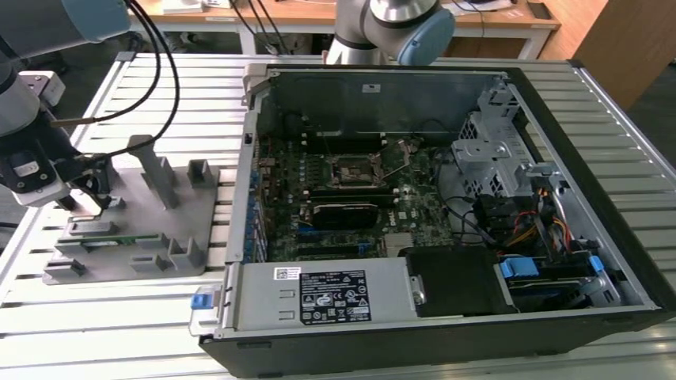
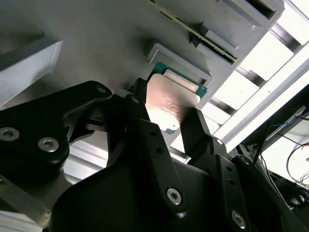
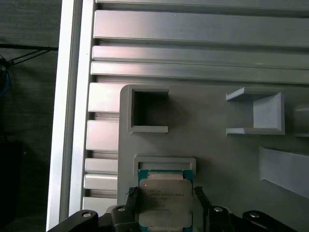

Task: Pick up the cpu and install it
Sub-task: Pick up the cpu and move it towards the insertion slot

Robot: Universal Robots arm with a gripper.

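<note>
The claw is still mostly open, and its two black fingers sit tight against two opposite sides of the cpu. So the cpu is right between them, with its shiny grey top facing up. It lies flat in a little pocket of the grey holder. In the exterior view, the holder rests on the slatted metal worktop, at that view's left. Beside it is the open computer case. The black socket sits in the middle of the board inside.
</note>
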